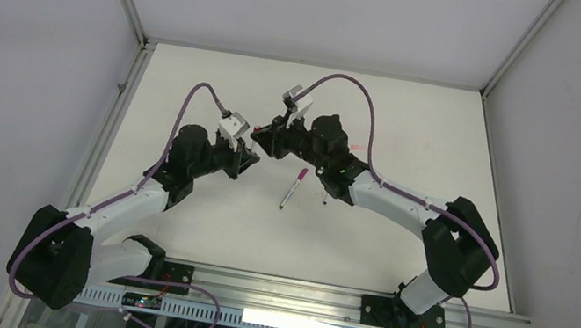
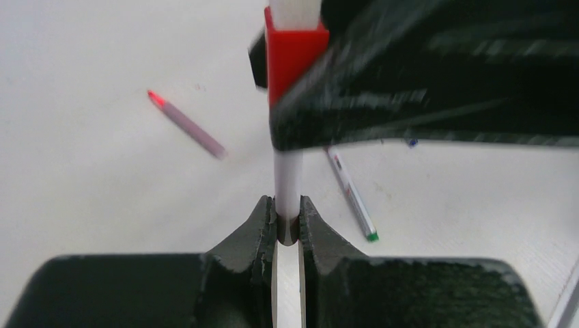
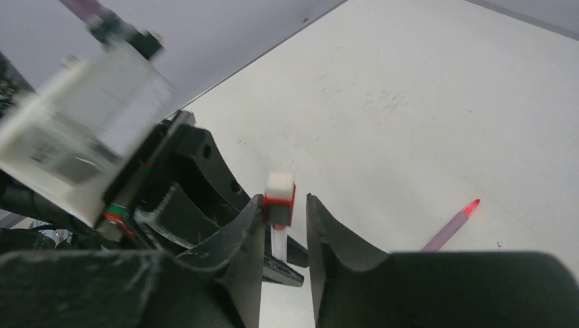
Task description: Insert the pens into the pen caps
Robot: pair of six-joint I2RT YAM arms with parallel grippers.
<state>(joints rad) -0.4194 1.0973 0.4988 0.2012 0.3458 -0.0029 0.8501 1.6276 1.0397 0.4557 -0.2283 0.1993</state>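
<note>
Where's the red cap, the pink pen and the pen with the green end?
red cap [image 2: 293, 58]: left wrist view, on its front face.
pink pen [image 2: 191, 128]: left wrist view, middle of its barrel.
green-ended pen [image 2: 350, 194]: left wrist view, middle of its white barrel.

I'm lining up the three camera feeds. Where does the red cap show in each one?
Top external: the red cap is a tiny speck between the left end effector and the right end effector.
Left wrist: top centre, on the white pen.
Right wrist: centre, between the right end effector's fingers.
Shared landmark: the loose pinkish pen, clear in both wrist views only.
</note>
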